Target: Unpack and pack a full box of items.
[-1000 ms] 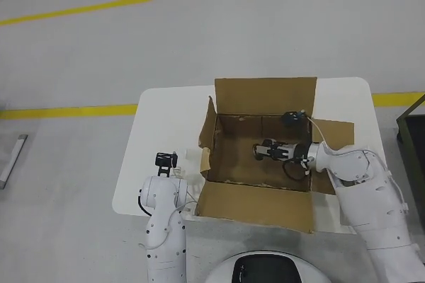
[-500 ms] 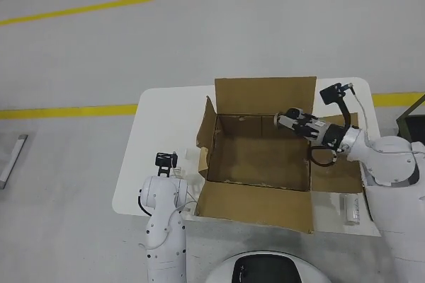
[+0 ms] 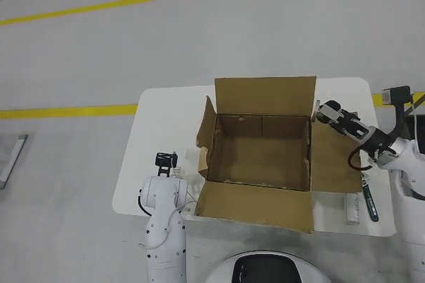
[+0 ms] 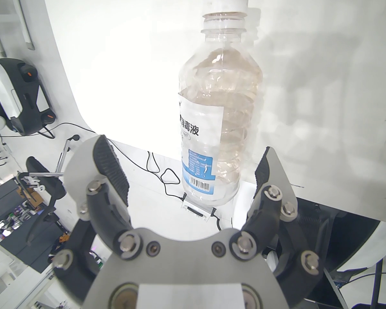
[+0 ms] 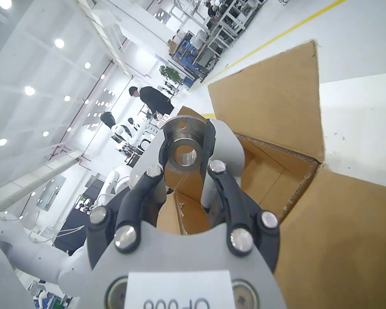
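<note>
An open cardboard box (image 3: 265, 95) stands in the middle of the white table (image 3: 163, 127); its inside looks bare. My right gripper (image 3: 329, 112) hangs over the box's right flap, shut on a metal ring part (image 5: 175, 130) held between its fingers (image 5: 185, 143). The box's far flap (image 5: 270, 98) stands up just beyond it. My left gripper (image 3: 166, 161) sits left of the box, open. A clear bottle (image 4: 218, 98) with a white cap and a white-and-blue label lies on the table in front of its fingers (image 4: 186, 152), untouched.
A small white bottle (image 3: 352, 207) and a green-handled tool (image 3: 368, 201) lie on the table to the right of the box. A dark green cart (image 3: 418, 156) stands off the table's right edge. The box's flaps stick out on all sides.
My right gripper has risen out of the box with the metal ring part and swung right, past the box's right wall. The left arm has kept still.
</note>
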Robot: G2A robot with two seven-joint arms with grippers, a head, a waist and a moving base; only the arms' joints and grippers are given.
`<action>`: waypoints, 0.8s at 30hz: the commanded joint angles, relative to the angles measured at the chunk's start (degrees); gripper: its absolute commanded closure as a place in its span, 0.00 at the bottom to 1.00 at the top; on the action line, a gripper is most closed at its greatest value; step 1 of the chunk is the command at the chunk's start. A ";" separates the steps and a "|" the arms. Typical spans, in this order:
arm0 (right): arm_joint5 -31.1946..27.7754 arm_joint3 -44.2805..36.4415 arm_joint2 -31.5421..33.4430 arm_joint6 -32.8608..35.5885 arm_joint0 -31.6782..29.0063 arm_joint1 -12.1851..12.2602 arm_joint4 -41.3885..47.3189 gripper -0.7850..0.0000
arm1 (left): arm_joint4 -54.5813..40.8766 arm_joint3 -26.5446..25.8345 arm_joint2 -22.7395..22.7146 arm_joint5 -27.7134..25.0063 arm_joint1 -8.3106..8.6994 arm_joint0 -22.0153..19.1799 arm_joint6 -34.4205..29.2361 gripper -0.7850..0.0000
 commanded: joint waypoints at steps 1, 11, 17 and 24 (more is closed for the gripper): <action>0.02 -0.01 0.01 -0.02 0.00 0.00 -0.01 1.00 | 0.00 0.00 0.00 0.00 0.00 0.00 0.00 0.00; 0.22 -1.69 0.43 -2.22 -0.19 0.32 -2.79 1.00 | 0.00 0.00 0.00 0.00 0.00 0.00 0.00 0.00; 0.79 -3.41 4.78 -5.87 0.70 1.75 -12.75 1.00 | 0.00 0.00 0.00 0.00 0.00 0.00 0.00 0.00; 2.02 -5.92 9.88 -6.21 0.28 4.08 -36.87 1.00 | 0.00 0.00 0.00 0.00 0.00 0.00 0.00 0.00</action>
